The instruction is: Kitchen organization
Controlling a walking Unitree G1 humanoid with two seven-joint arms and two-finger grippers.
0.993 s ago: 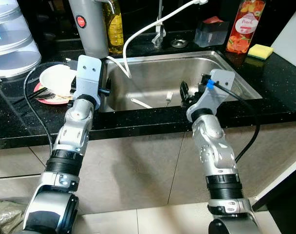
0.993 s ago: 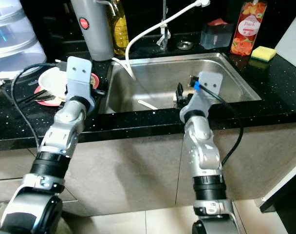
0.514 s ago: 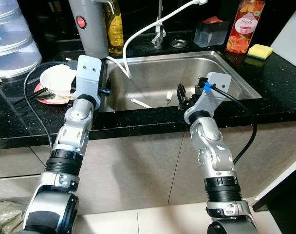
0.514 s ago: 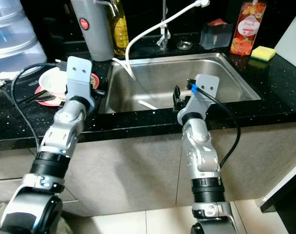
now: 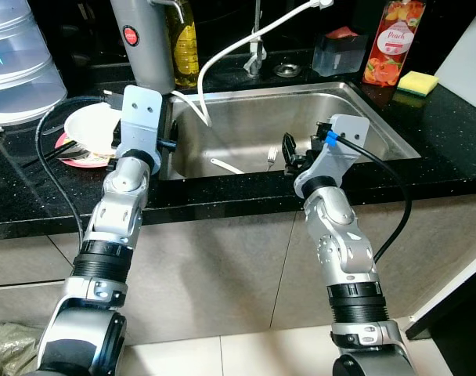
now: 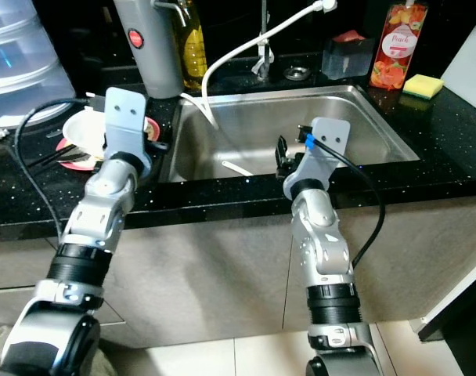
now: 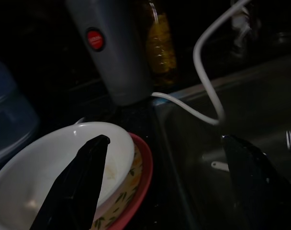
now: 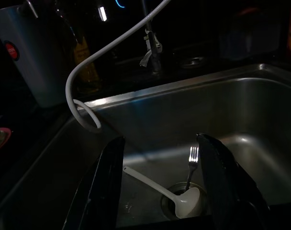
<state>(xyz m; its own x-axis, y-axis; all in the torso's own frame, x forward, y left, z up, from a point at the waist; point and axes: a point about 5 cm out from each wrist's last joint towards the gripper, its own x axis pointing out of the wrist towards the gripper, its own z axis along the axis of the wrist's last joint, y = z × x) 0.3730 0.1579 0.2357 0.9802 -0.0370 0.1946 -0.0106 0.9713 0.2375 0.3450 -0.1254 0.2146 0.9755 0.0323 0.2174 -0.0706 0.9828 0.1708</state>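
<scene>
Stainless-steel sink (image 5: 363, 106) set into black speckled counter (image 5: 34, 196); white ladle (image 8: 157, 189) and fork (image 8: 191, 163) lying in basin near drain, fork resting against ladle's bowl.
Right gripper (image 8: 160, 184) poised over front rim of sink, at roughly 6 o'clock from the drain; fingers spread moderately wide, holding nothing, ladle bowl and fork framed between them.
Left gripper (image 7: 169, 177) raised above counter at sink's left edge, about 9 o'clock from basin; fingers parted wide, empty.
White bowl (image 7: 45, 167) stacked on red-rimmed patterned plate (image 7: 136, 177), just left of left gripper's fingers.
Grey cylindrical appliance (image 5: 142, 43) with red button, at 12 o'clock from the bowl; oil bottle (image 5: 182, 39) just beside it.
White hose (image 5: 222, 51) arching from the tap area down into sink's left corner.
Peach juice carton (image 5: 394, 39) and yellow sponge (image 5: 418, 81) at 2 o'clock from sink.
</scene>
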